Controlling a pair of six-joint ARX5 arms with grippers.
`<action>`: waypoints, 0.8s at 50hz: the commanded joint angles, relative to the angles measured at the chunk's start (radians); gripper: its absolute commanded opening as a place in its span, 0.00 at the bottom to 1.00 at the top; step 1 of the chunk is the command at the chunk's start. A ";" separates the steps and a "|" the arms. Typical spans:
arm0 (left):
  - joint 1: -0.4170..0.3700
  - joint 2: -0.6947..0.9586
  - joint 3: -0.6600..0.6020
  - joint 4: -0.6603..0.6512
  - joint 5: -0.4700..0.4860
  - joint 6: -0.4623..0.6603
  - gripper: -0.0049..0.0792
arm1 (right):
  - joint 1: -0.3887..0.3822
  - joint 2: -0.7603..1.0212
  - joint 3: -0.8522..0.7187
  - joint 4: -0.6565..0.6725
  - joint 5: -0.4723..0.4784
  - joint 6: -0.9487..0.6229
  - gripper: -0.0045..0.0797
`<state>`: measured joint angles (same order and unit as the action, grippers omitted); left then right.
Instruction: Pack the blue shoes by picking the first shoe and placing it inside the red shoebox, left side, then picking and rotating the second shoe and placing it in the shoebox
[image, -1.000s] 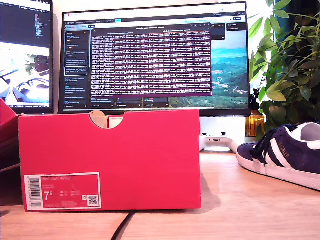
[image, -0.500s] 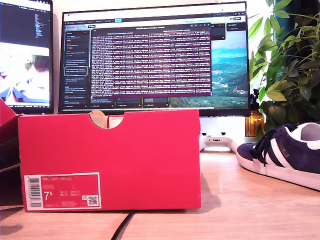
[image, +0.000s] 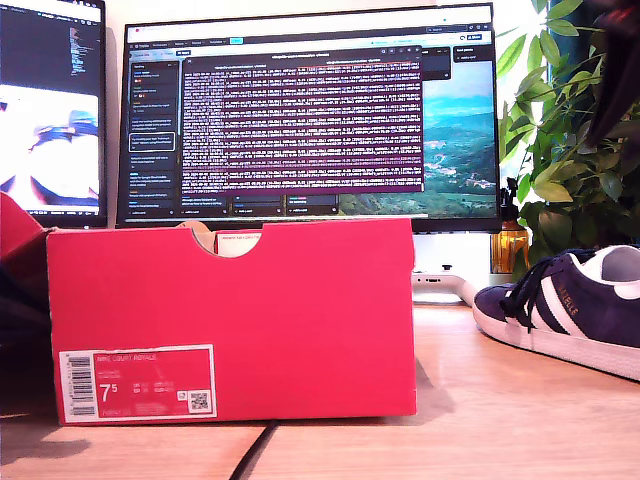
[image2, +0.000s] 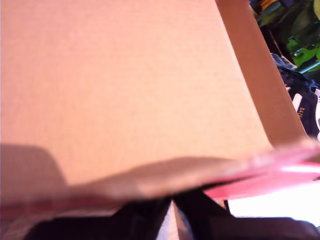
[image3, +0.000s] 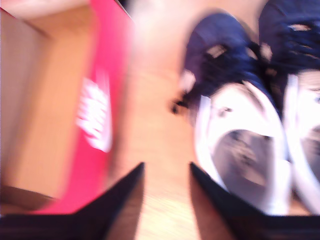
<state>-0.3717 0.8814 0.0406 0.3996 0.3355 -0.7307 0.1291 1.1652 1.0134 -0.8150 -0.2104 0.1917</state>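
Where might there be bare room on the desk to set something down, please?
Bare wood lies between the red shoebox and the blue shoe, running forward to the exterior view's front edge. Behind, by the monitor and plant, it is crowded.

From the exterior view I see only one shoe (image: 565, 310), its heel cut off by that view's right edge, and a dark part of one gripper at the top right. The box (image: 235, 320) hides its own inside there, and the small print on its label (image: 138, 383) is too fine to read. My second wrist view is smeared with blur: two shoes (image3: 235, 125) lie side by side, the farther one clipped by the frame. My first gripper (image2: 172, 210) is a dark blur against the box edge; its jaws I cannot judge.
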 joint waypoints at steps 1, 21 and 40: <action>-0.004 0.009 -0.019 0.020 0.000 -0.003 0.04 | 0.012 0.075 -0.002 -0.060 0.029 -0.025 0.72; -0.004 0.009 -0.019 0.019 -0.004 -0.002 0.04 | 0.128 0.296 0.010 -0.097 0.151 -0.105 0.80; -0.004 0.009 -0.019 0.007 -0.004 -0.002 0.04 | 0.123 0.388 0.010 -0.001 0.221 -0.193 0.79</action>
<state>-0.3717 0.8860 0.0406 0.4038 0.3325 -0.7307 0.2550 1.5177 1.0340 -0.8261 0.0105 0.0029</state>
